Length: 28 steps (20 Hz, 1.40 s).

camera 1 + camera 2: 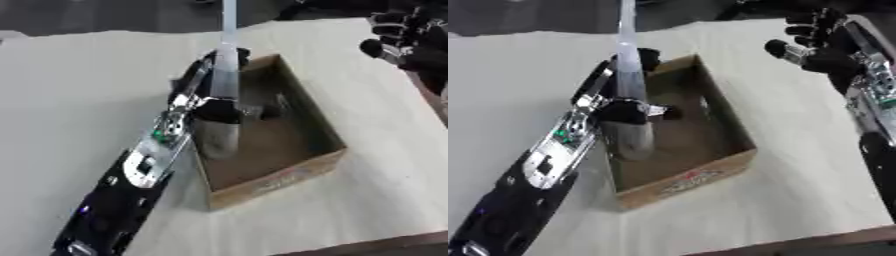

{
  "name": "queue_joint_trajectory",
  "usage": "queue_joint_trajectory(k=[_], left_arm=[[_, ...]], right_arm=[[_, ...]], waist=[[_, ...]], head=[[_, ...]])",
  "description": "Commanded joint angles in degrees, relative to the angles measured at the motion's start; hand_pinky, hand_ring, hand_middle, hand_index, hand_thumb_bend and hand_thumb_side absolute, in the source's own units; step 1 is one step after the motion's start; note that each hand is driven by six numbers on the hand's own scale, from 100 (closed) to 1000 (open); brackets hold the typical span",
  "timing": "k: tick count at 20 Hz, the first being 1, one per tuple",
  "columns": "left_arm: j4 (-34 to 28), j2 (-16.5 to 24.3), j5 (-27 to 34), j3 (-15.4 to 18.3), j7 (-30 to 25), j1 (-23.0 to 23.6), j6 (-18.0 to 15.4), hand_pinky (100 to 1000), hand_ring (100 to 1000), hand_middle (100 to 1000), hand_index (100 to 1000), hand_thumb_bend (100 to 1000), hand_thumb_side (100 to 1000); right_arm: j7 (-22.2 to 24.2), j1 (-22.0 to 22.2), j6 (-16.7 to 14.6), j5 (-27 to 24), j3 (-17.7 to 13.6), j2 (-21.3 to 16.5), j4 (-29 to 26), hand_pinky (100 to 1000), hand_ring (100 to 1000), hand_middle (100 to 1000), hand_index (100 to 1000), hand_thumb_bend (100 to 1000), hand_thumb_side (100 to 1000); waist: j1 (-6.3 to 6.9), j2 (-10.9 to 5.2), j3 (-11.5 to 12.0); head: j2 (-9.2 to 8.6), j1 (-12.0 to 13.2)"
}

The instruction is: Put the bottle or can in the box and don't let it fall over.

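The left hand [627, 111] reaches in from the lower left, its fingers curled round a tall pale bottle [629, 75]. The bottle stands upright, its silvery lower end inside the cardboard box [689, 184], against the box's left wall; whether it touches the box floor cannot be told. The right hand [826, 47] hangs at the upper right, well apart from the box, fingers open and holding nothing. The box lies askew on a light beige table [798, 165] with its top open and a red mark on its near wall. Beyond the table's far edge lies a dark grey floor [105, 15].
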Motion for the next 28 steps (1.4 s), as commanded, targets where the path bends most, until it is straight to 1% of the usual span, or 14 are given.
queue_joint_trajectory(k=[1, 6, 15, 19, 25, 28], left_arm=[[-1.36, 1.37, 0.05, 0.84, 0.34, -0.47, 0.31, 875, 789, 689, 788, 1000, 205], [-3.54, 3.48, 1.22, 1.34, 1.53, 0.72, 0.98, 865, 780, 679, 782, 1000, 200], [-8.94, 7.81, 2.89, 2.17, 1.67, 3.54, 1.85, 862, 779, 681, 782, 1000, 197], [-11.96, 10.48, 4.07, 2.78, 1.92, 5.53, 2.24, 859, 776, 681, 781, 1000, 191], [-16.99, 13.67, 5.87, 4.38, 2.94, 8.47, 2.69, 858, 776, 685, 782, 1000, 185], [-19.55, 15.9, 7.8, 5.98, 4.48, 11.76, 2.81, 853, 770, 681, 780, 1000, 187]], right_arm=[[-0.09, -0.5, -0.03, -0.35, -0.48, -1.92, -0.79, 959, 845, 768, 950, 676, 170], [-0.09, -0.12, -0.03, -0.33, -0.51, -2.11, -0.76, 959, 845, 768, 951, 676, 170], [-0.18, 0.4, -0.04, -0.29, -0.58, -2.42, -0.73, 960, 845, 768, 952, 676, 171], [-0.22, 0.6, -0.07, -0.37, -0.67, -2.66, -0.79, 960, 845, 767, 952, 676, 169], [-0.18, 0.62, -0.11, -0.52, -0.74, -2.63, -0.8, 961, 844, 767, 952, 675, 167], [-0.24, 0.53, -0.24, -0.68, -0.94, -2.79, -0.95, 961, 844, 767, 953, 675, 162]], waist=[[-0.35, -1.66, 0.2], [-0.31, -2.11, 0.64], [-0.34, -2.67, 1.38], [-0.28, -3.06, 1.79], [-0.22, -3.36, 2.15], [-0.03, -3.56, 2.4]], head=[[-0.67, -0.39], [-0.54, -0.87], [-0.27, -1.76], [-0.01, -2.32], [-0.07, -2.75], [0.03, -2.8]])
